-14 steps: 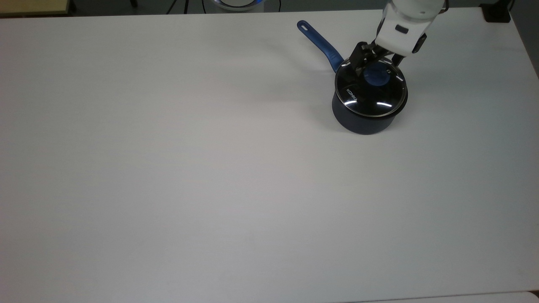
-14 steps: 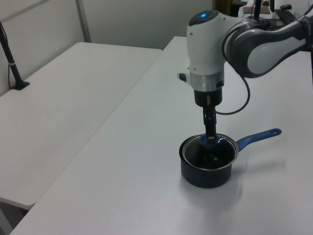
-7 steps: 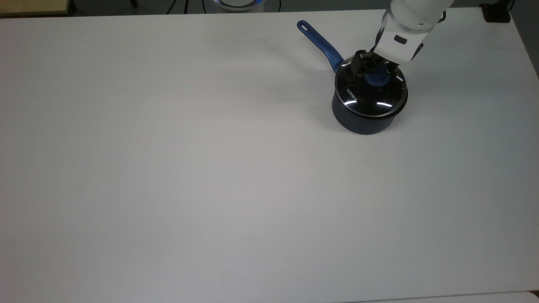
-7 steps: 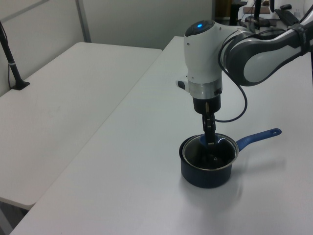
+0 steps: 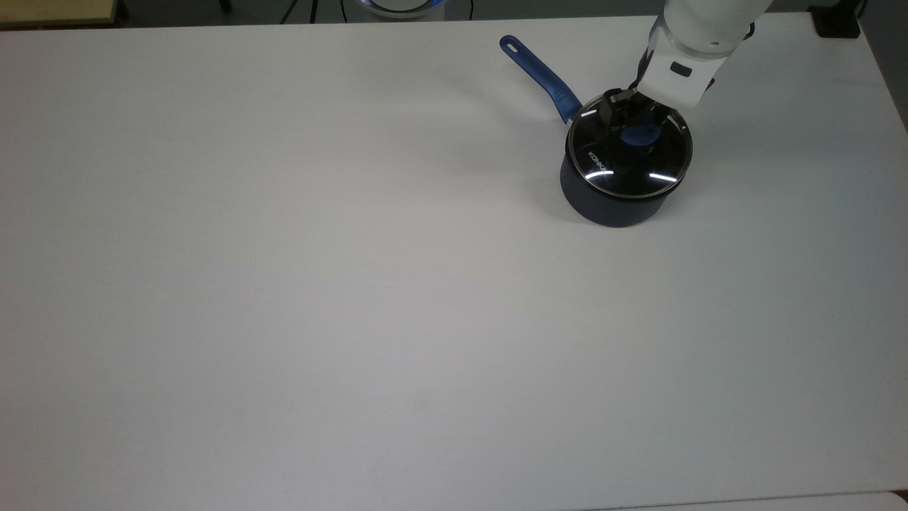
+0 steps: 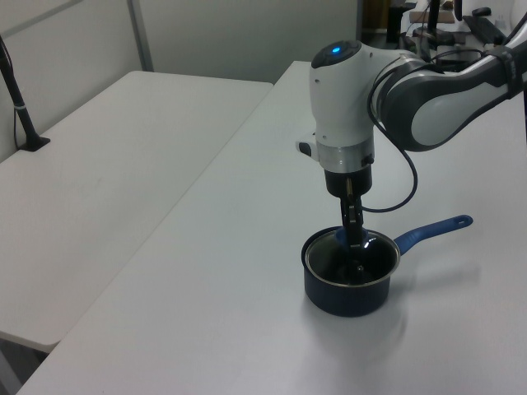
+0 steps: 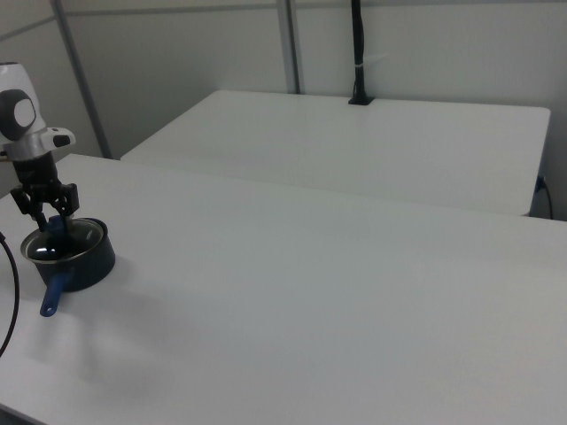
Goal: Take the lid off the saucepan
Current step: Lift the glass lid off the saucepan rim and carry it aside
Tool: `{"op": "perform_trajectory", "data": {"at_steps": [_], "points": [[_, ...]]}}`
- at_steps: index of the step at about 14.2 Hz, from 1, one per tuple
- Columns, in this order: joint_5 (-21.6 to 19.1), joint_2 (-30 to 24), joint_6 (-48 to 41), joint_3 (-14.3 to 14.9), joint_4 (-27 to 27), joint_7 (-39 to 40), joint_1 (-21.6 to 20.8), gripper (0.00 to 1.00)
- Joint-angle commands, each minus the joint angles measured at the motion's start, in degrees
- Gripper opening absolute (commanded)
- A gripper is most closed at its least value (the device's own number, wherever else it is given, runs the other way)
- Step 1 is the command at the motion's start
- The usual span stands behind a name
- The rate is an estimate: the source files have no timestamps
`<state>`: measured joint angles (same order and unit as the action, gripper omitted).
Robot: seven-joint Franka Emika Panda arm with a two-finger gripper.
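The pincer [image 5: 633,122] stands over the lid [image 5: 628,153], its fingers either side of the blue knob [image 5: 640,135] and just closed on it. The lid sits flat on the saucepan [image 5: 611,201], near the far right of the white desk [image 5: 355,284] in the top view; the long blue handle [image 5: 538,72] points toward the top view's upper left.

Risks, as judged: if the fingers have closed off-centre, the round knob may slip out, or the lid may tilt and knock the rim; a lift with a slanted lid could drag the light pan across the desk.

Contents: through the glass the interior reads dark, and nothing can be made out inside.
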<state>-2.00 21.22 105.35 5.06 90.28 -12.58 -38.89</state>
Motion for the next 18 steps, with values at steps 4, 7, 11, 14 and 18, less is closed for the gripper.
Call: {"op": "perform_trajectory", "data": {"at_steps": [4,7,11,14,18], "points": [[-0.5,-3.0,1.2,0.6,-0.1,0.6,-0.3,0.48],[-0.2,-5.7,-3.6,1.5,-0.3,2.0,0.2,0.48],[1.7,-8.2,-6.9,1.4,0.2,4.8,6.7,0.48],[2.1,-11.3,-7.4,1.4,2.3,8.9,12.0,0.48],[4.6,-11.6,-3.9,1.2,7.9,10.7,18.0,0.47]]}}
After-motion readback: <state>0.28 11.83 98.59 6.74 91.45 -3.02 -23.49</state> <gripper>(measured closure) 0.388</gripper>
